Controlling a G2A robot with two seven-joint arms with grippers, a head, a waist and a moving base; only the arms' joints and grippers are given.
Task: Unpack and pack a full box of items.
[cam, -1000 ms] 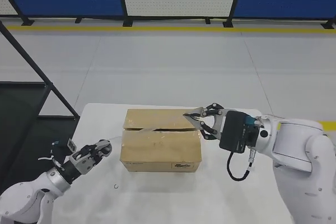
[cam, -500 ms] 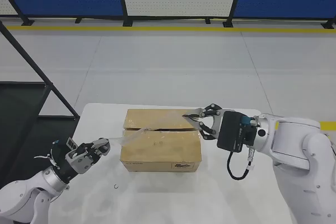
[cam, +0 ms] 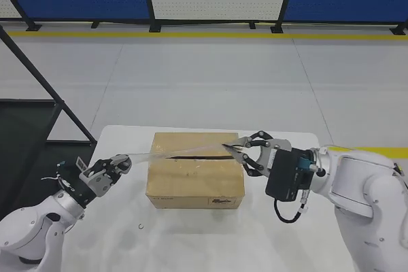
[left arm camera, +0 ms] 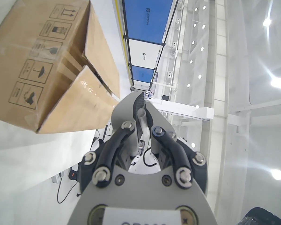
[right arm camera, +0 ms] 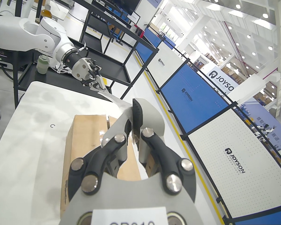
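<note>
Tape pulled off the seam

Clear tape strip (cam: 177,152) now spans above the brown cardboard box (cam: 194,182) on the white bench (cam: 190,238) — both arms' jaws clamp its ends; flaps can open next.

Box (cam: 196,173): tan cardboard, 5 black framed handling symbols down 1 side
Tape strip (cam: 177,154): clear, faint sheen
Table (cam: 122,231): white
Left gripper (cam: 124,162), right gripper (cam: 230,145): pale grey fingers, black ribbed pads, black links
Barrier panels (cam: 81,8): blue, alternating with white dotted
</note>
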